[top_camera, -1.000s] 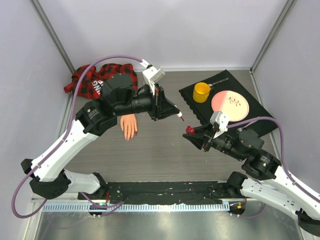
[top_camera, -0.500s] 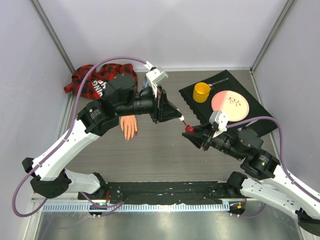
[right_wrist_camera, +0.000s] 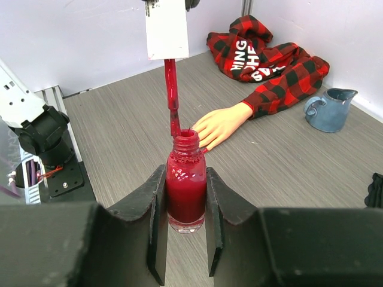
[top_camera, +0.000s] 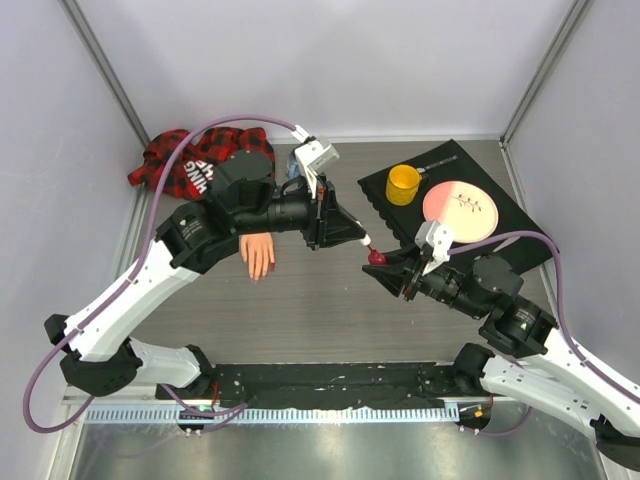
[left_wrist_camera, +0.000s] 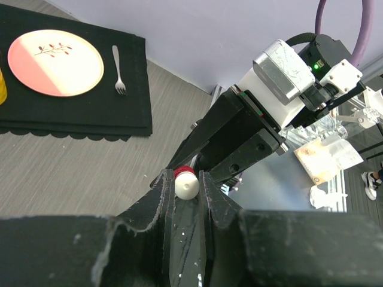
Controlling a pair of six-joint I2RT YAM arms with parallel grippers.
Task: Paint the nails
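Gripping a white cap (left_wrist_camera: 186, 186) in the left gripper (top_camera: 358, 236), with jaws drawn in narrow against the cap's sides. Carrying below that cap a red brush (right_wrist_camera: 172, 89), with its tip right at the open mouth of the polish bottle (right_wrist_camera: 186, 188). Clamping that bottle upright in the right gripper (top_camera: 388, 270), with jaws pressed to both sides of the glass, over the middle of the desk, a little toward its right edge. Left of centre, flat on the desk, the mannequin hand (top_camera: 258, 250), with the nails (top_camera: 257, 272) toward the near edge, too small to judge for paint. Toward the far left corner, the plaid sleeve (top_camera: 190, 160), with a blue jug (right_wrist_camera: 329, 109) near it. At the far right corner, a black placemat (top_camera: 520, 235) with a pink-and-cream plate (top_camera: 459, 206), a fork (left_wrist_camera: 118, 69) and a yellow cup (top_camera: 403, 184).
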